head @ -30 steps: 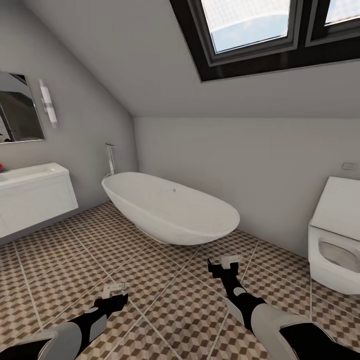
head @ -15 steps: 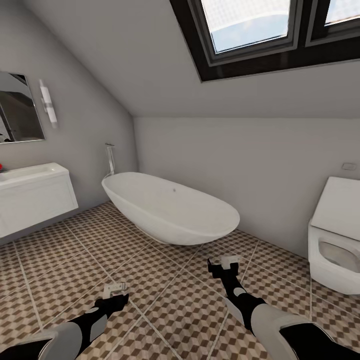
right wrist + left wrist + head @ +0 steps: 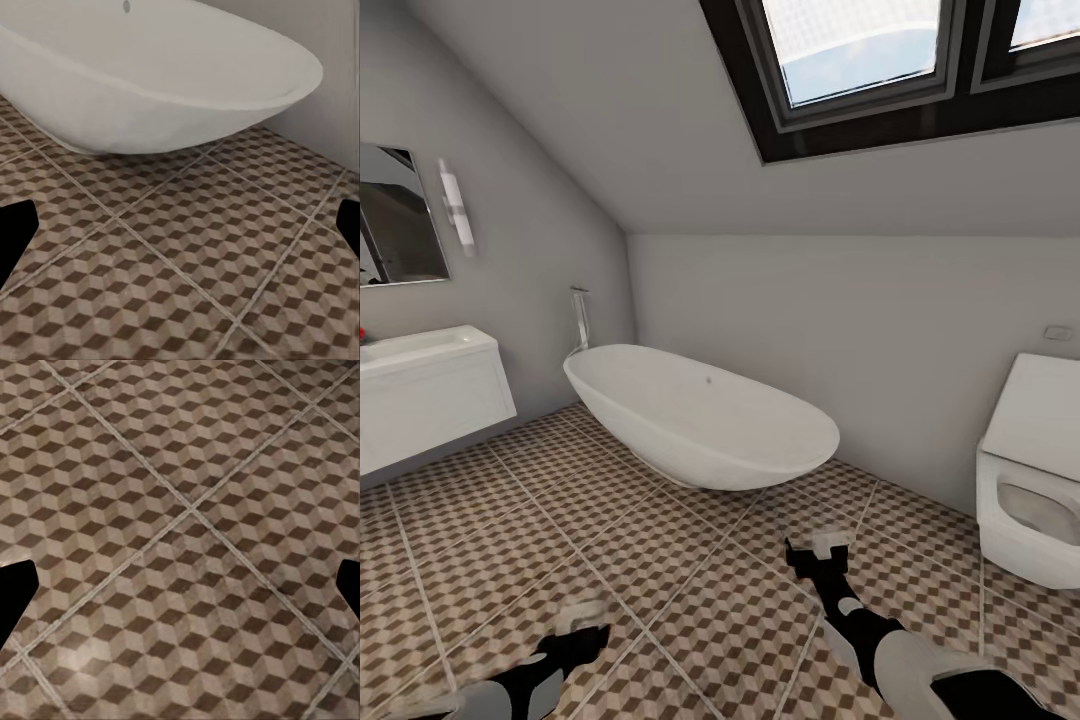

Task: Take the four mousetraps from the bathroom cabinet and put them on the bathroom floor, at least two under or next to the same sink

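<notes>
The mousetraps and the cabinet are out of view. The bathroom floor, tiled in a brown-and-beige cube pattern, spreads in front of me and also shows as floor and floor. The bathroom sink, a white basin on a wall-hung drawer unit, hangs at the left wall. My left gripper hovers low over the tiles, open and empty. My right gripper is open too, pointing at the bathtub, with nothing between its fingers. In both wrist views the dark fingertips and fingertips stand wide apart.
A white oval bathtub stands ahead against the far wall, with its side close before the right wrist. A white toilet is at the right. A mirror hangs above the sink, a skylight overhead.
Both arms have drawn back and lower toward me over the last half second; the left gripper dropped more. The room has not shifted.
</notes>
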